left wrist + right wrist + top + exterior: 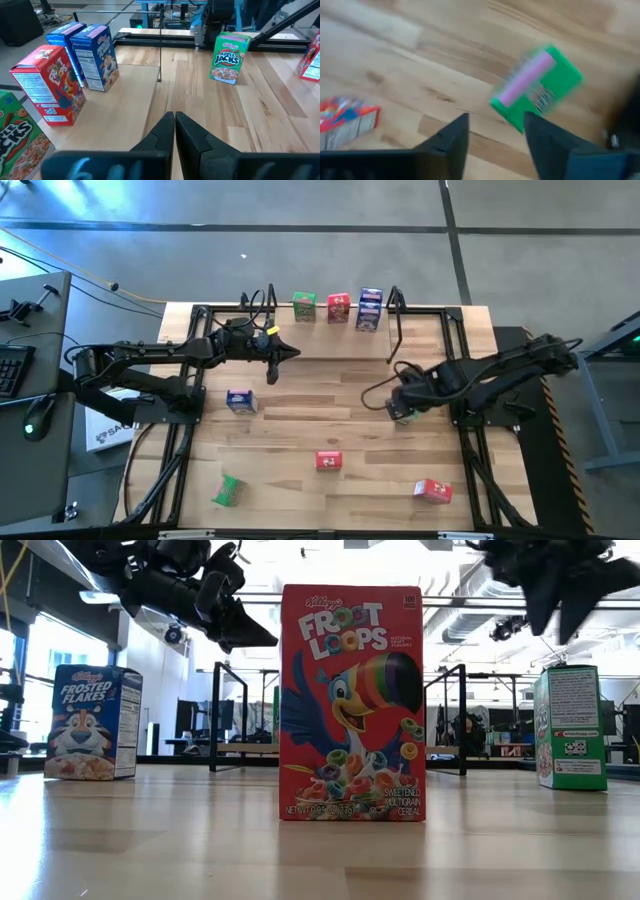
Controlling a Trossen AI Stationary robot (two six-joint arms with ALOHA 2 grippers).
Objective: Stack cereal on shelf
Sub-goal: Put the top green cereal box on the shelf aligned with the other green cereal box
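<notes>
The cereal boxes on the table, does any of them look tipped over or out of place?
Yes. In the high view, the green box near the table's front left corner sits skewed but upright, far from the shelf. The red box at front right also looks turned. All look upright.

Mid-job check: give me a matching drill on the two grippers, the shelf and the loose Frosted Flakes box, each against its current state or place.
Column one:
1. left gripper
2. right gripper
3. Frosted Flakes box
4. shelf

Column two:
a. open, at a green box
b. carries a row of boxes: green, red and blue
c. shut and empty, in front of the shelf
d. stands on the tabletop, off the shelf

Pairs: 1-c, 2-a, 3-d, 4-b
</notes>
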